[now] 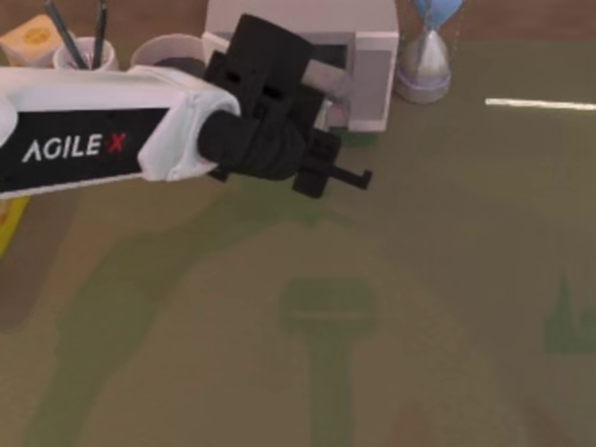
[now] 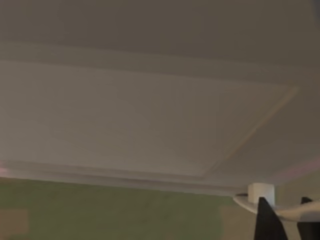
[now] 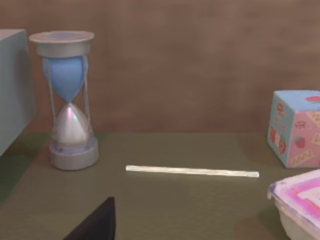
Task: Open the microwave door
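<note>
At the worktop's (image 1: 438,307) rear, the left gripper (image 2: 282,220) meets the microwave (image 1: 368,42) door (image 2: 150,125), fingers (image 2: 267,222) straddling its handle (image 2: 280,207), grip unclear; the right arm is unseen.

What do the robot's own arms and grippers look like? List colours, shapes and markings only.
The left arm has a white shell with a black panel lettered AGILE X in white, the X red. Its wrist and the left gripper are matte black and blocky, with thin black fingers. Of the right arm, only a black wedge shows.
</note>
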Robot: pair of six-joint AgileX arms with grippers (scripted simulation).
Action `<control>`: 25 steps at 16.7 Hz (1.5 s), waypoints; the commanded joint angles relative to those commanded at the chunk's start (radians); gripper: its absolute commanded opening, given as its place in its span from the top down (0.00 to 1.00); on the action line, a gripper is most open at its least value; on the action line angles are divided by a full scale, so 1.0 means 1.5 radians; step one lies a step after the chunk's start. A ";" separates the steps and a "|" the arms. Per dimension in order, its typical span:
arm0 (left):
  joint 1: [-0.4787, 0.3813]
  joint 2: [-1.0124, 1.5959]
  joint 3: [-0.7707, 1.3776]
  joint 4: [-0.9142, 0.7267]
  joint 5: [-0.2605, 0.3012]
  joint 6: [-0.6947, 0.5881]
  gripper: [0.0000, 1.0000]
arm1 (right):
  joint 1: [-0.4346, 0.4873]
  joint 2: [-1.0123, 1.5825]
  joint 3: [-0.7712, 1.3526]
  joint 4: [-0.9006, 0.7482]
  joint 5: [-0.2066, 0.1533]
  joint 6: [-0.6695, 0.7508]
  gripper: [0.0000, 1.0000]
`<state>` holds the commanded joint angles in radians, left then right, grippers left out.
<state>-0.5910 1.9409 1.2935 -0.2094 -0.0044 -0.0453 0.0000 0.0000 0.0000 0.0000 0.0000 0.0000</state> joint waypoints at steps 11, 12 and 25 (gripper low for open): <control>0.000 0.000 0.000 0.000 0.000 0.000 1.00 | 0.000 0.000 0.000 0.000 0.000 0.000 0.00; 0.000 0.000 0.000 0.000 0.000 0.000 1.00 | 0.000 0.000 0.000 0.000 0.000 0.000 0.00; 0.004 -0.009 -0.011 0.003 0.018 0.016 1.00 | 0.000 0.000 0.000 0.000 0.000 0.000 0.00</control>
<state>-0.5846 1.9271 1.2766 -0.2042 0.0228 -0.0208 0.0000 0.0000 0.0000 0.0000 0.0000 0.0000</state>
